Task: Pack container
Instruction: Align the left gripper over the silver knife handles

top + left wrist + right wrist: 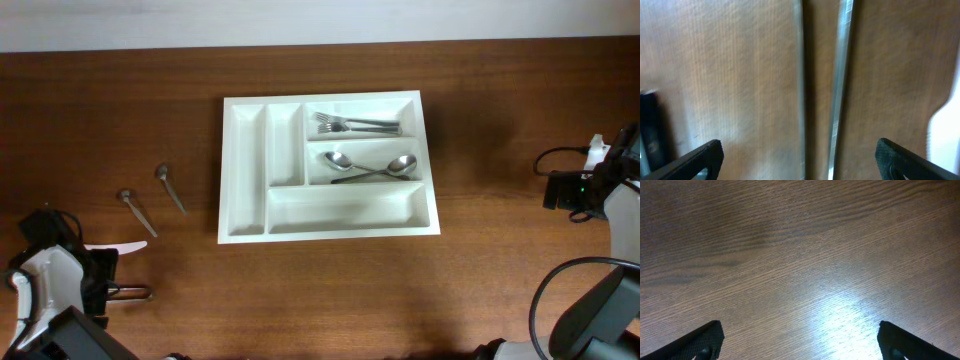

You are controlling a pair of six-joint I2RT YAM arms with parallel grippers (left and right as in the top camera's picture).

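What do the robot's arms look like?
The left arm is white and black. The right arm is mostly black with white bits, a tiny green light and a looping black cable. The left claw and right claw have black, bumpy fingertips.

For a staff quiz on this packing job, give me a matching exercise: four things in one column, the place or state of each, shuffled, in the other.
Things:
1. forks
2. large spoons
3. small spoons
4. bottom compartment

Places or states:
A. on the table, left of the container
B. top right compartment
C. middle right compartment
D. holds nothing

Pairs: 1-B, 2-C, 3-A, 4-D
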